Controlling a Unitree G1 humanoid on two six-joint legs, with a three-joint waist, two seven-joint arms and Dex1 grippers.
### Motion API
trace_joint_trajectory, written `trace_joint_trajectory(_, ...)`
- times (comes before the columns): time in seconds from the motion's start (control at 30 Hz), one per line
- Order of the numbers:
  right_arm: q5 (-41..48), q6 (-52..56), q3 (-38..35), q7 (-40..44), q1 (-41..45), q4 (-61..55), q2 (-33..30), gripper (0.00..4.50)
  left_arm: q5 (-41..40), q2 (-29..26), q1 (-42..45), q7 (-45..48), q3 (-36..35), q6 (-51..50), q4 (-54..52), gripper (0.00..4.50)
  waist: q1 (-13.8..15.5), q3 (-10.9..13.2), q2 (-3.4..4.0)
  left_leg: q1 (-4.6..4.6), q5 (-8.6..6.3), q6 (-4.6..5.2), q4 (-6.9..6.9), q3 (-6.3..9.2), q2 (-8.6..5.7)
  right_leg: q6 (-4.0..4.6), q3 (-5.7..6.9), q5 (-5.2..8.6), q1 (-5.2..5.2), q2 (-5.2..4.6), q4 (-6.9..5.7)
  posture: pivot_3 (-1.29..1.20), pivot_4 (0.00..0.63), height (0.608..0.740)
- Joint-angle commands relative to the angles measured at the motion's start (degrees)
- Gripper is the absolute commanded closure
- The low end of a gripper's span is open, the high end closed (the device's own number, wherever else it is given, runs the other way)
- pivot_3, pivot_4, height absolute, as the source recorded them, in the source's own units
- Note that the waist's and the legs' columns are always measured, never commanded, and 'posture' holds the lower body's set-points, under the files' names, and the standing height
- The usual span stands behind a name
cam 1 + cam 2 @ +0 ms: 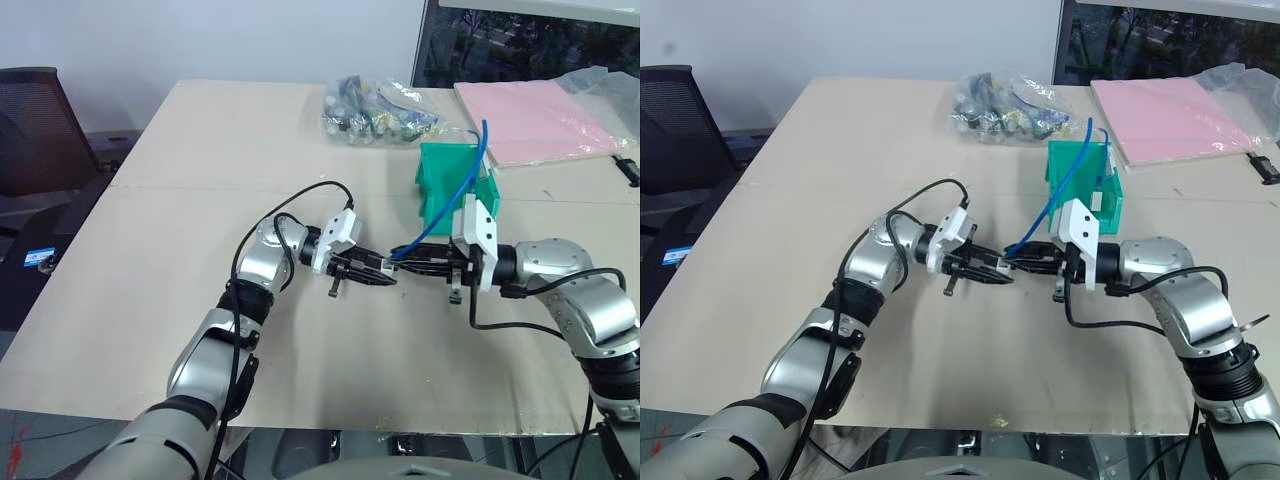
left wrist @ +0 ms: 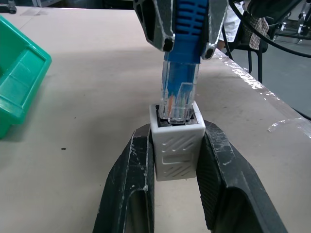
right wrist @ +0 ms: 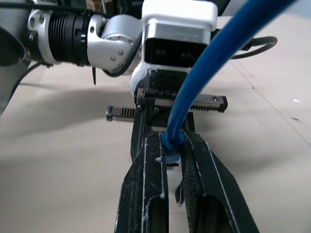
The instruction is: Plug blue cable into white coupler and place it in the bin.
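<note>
Left gripper (image 2: 177, 160) fingers clamp the white coupler (image 2: 177, 148), socket facing out; right gripper (image 3: 171, 155) fingers grip the blue cable (image 1: 455, 205) behind its plug, part-seated. Both aloft near the bin (image 1: 440, 165).

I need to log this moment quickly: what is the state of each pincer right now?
Left pincer: closed on the small white plastic cube coupler.
Right pincer: closed on the thin bright-blue network cable, just behind its clear plug.
</note>
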State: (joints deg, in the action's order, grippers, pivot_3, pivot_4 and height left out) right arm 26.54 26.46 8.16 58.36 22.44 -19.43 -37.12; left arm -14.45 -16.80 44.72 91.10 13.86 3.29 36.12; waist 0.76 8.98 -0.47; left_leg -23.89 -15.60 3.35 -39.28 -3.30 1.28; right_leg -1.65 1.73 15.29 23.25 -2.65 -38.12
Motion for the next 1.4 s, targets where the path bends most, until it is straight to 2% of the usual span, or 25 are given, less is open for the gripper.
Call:
trace_joint_trajectory(0.03, -1.4, 0.1, 1.0, 0.9, 0.0, 0.2, -1.2, 4.5, -0.5, 0.1, 0.0, 0.3, -1.0, 0.6, -0.7, 3.9, 0.0, 0.0, 0.0, 0.0, 0.0, 0.0, 0.0, 0.0, 0.0, 0.0, 0.0, 0.0, 0.0, 0.0, -0.01, 0.0, 0.15, 0.74)
trace_joint_trajectory(0.43, -5.0, 1.5, 5.2, 0.2, 1.2, 1.2, 0.0, 4.5, 1.9, 3.2, 0.4, -1.0, -0.1, 1.9, 1.8, 3.9, 0.0, 0.0, 0.0, 0.0, 0.0, 0.0, -0.04, 0.0, 0.0, 0.0, 0.03, 0.0, 0.0, 0.0, -0.04, 0.0, 0.15, 0.74)
trace_joint_trajectory(0.93, -11.2, -3.0, 10.0, 0.3, -3.9, 8.6, 1.9, 4.5, 5.2, 7.3, 0.3, -2.7, -0.2, 6.4, 6.1, 3.9, 0.0, 0.0, 0.0, 0.03, 0.02, -0.03, -0.07, -0.03, -0.01, -0.01, 0.05, 0.0, 0.0, 0.0, -0.08, 0.0, 0.15, 0.74)
trace_joint_trajectory(1.23, -14.4, 2.2, 15.6, 2.0, -5.5, 10.8, 0.0, 4.5, 5.5, 7.7, 0.1, -2.5, -0.5, 6.5, 5.7, 3.9, 0.0, -0.2, -0.07, 0.2, -0.02, 0.03, -0.14, -0.08, 0.0, 0.0, 0.03, 0.0, -0.01, 0.0, -0.39, 0.0, 0.15, 0.74)
trace_joint_trajectory(1.4, -14.3, 2.9, 15.3, 2.1, -5.7, 10.7, 0.1, 4.5, 5.5, 7.8, 0.1, -2.7, -0.9, 6.2, 5.8, 3.9, 0.0, -0.4, -0.16, 0.2, -0.02, 0.04, -0.14, -0.08, 0.0, 0.0, 0.02, 0.0, -0.01, 0.0, -0.38, 0.0, 0.15, 0.74)
